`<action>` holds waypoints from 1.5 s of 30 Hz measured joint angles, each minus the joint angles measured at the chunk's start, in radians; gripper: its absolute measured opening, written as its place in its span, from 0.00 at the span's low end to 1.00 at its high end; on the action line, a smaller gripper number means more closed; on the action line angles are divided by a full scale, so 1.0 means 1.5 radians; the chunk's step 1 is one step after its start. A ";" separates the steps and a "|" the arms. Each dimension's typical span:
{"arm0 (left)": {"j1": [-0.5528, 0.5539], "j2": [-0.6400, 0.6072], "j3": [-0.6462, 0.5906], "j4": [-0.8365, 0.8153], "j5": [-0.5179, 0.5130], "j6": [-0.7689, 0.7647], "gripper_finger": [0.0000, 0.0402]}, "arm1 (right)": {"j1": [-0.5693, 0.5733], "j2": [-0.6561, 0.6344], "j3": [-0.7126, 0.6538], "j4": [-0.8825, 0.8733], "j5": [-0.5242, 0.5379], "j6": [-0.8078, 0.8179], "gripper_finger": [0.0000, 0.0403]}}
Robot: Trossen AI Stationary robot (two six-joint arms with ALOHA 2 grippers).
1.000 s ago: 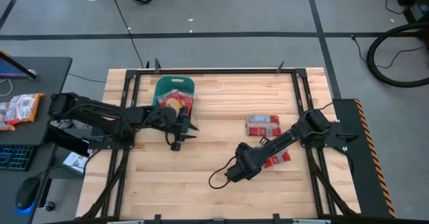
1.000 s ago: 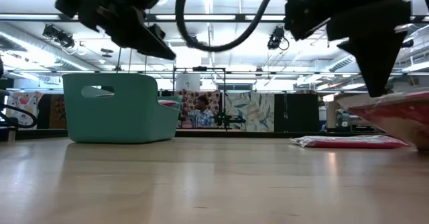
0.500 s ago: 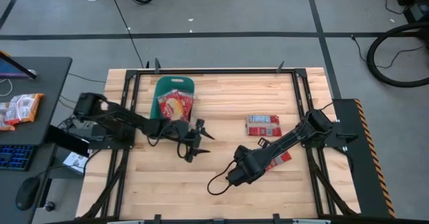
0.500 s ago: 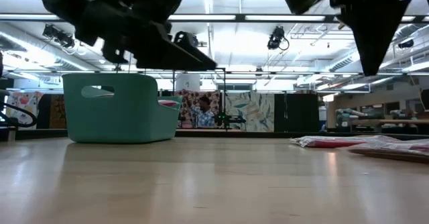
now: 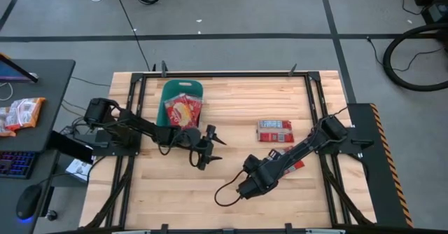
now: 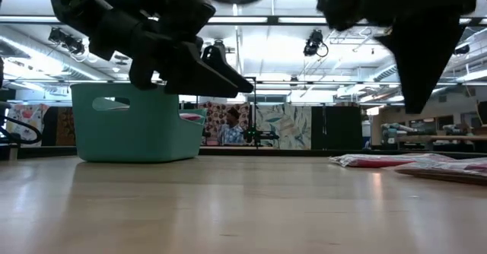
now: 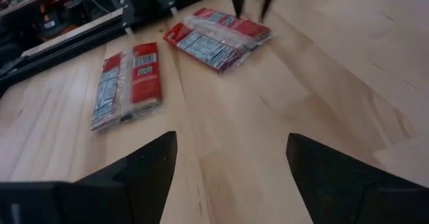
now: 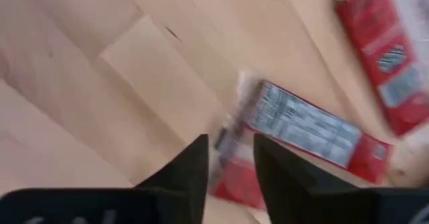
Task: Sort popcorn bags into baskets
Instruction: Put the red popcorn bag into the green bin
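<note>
A pale wooden tabletop [image 5: 231, 115] in an open workshop, grey floor and cables around it, carries the sorting job: the teal basket [image 5: 172, 91] sits at the far edge on the left arm's side, with red popcorn bags [image 5: 183, 110] already heaped in it and one poking over its rim. Two more bags wait flat on the wood on the right side, one [image 5: 274, 130] lying clear and a second [image 5: 292, 165] partly under the right arm, well apart from the basket. The left gripper [image 5: 208, 148] hangs over bare wood near the middle, its fingers [image 7: 141, 167] spread wide and empty, pointed toward those two bags, likely waiting while the right gripper goes for the next pick. The right gripper [image 5: 246, 185] hovers low past the nearer bag, fingers [image 8: 188, 165] a narrow gap apart and holding nothing, the bag on the wood beyond their tips. A desk [image 5: 35, 87] beside the table holds orange-and-white snack packets [image 5: 19, 113]
</note>
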 joint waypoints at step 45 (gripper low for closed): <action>0.000 -0.021 0.003 -0.103 0.026 -0.029 0.71 | -0.003 0.075 -0.025 -0.002 -0.059 -0.062 0.01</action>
